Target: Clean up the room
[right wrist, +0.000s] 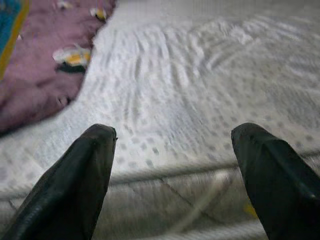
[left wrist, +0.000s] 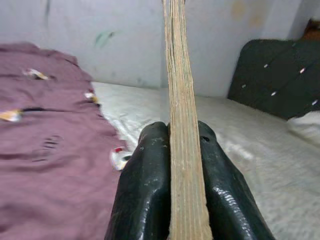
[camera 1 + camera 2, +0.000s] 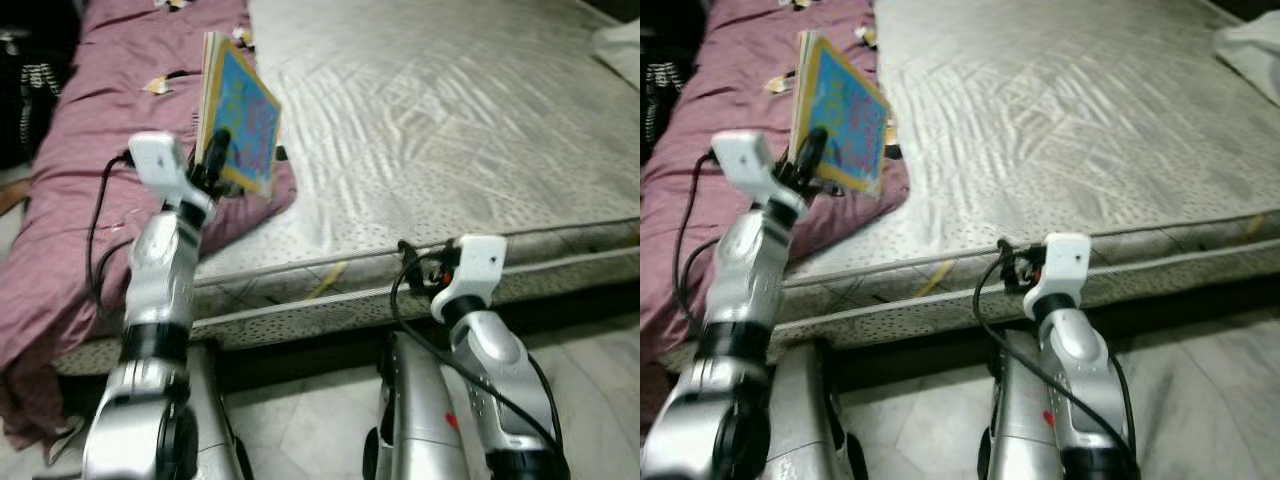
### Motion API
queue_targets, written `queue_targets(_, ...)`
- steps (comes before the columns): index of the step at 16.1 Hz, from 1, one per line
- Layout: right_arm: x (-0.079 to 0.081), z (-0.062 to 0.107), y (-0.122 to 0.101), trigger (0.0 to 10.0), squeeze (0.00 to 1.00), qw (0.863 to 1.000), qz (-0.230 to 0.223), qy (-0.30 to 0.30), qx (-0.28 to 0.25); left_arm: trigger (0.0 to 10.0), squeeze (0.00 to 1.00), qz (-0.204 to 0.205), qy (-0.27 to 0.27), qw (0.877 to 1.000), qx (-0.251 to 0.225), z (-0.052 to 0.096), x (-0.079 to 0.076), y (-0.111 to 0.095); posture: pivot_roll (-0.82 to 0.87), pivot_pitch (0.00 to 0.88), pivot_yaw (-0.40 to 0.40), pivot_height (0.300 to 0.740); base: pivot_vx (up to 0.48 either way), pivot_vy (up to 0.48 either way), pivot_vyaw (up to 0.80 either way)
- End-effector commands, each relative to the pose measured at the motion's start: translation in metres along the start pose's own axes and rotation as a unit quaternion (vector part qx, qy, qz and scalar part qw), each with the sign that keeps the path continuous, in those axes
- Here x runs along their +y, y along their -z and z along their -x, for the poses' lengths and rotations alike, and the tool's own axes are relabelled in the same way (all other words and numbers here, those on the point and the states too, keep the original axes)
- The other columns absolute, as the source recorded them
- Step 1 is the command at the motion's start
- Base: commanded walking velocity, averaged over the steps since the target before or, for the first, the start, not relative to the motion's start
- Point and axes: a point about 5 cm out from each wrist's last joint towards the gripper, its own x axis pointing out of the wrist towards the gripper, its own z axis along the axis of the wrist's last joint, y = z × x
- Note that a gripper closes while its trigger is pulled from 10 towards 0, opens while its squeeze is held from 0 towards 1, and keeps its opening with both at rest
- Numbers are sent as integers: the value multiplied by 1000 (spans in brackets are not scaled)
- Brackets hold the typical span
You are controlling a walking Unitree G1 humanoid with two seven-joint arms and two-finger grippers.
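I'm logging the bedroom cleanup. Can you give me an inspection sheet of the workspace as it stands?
Surface: bare grey mattress, purple blanket heaped along its left side.
Job's things: book, colourful cover, held upright above the blanket edge.
Clutter: white cloth at the far right.
Hands: left hand shut on the book's edge; right hand open, at the mattress's near edge.
Cables: black cables looped at both wrists.
Surroundings: pale tiled floor, dark headboard, plain wall.
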Motion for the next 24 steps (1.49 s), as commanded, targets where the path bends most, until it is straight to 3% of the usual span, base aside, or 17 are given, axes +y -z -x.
queue_targets(1, -2, -2, 0, 10000, 0, 1000, -5, 9, -4, 0, 0, -31, 25, 998, -40, -5, -8, -24, 3, 0, 20, 472, 0, 0, -425)
queue_targets(3, -1, -6, -1, 10000, 0, 1000, -6, 7, -7, 0, 0, -49, 41, 997, -45, 1, -13, -28, 14, 0, 17, 481, 0, 0, 0)
queue_targets(6, 0, -14, -2, 10000, 0, 1000, -15, 11, -17, 0, 0, -17, 17, 999, -29, 20, -29, -19, 20, 0, 17, 507, 0, 0, 0)
queue_targets(8, -1, -15, -2, 10000, 0, 1000, -16, 17, -21, 0, 0, -18, 17, 1000, -19, 27, -34, -17, 20, 0, 16, 516, 0, 0, 0)
queue_targets(15, -7, -15, -5, 10000, 0, 999, -13, 39, -33, 0, 0, -39, 20, 999, 29, 38, -45, -4, 15, 0, 27, 560, 0, 0, 0)
queue_targets(17, -10, -15, -7, 10000, 0, 998, -6, 48, -37, 7255, 0, -48, 13, 998, 42, 40, -43, -1, 11, 0, 30, 583, 0, 0, 0)
queue_targets(18, -13, -16, -8, 10000, 0, 998, -7, 53, -40, 10000, 0, -60, 7, 997, 46, 41, -40, -1, 10, 0, 32, 597, 0, 0, 0)
queue_targets(22, -15, -16, -9, 10000, 0, 997, -9, 62, -43, 10000, 0, -70, -3, 996, 49, 41, -37, 0, 10, 0, 33, 644, 0, 0, 0)
queue_targets(24, -17, -16, -6, 10000, 0, 995, 9, 90, -37, 10000, 0, -95, -10, 994, 51, 42, -34, -1, 9, 0, 35, 658, 0, 0, 0)
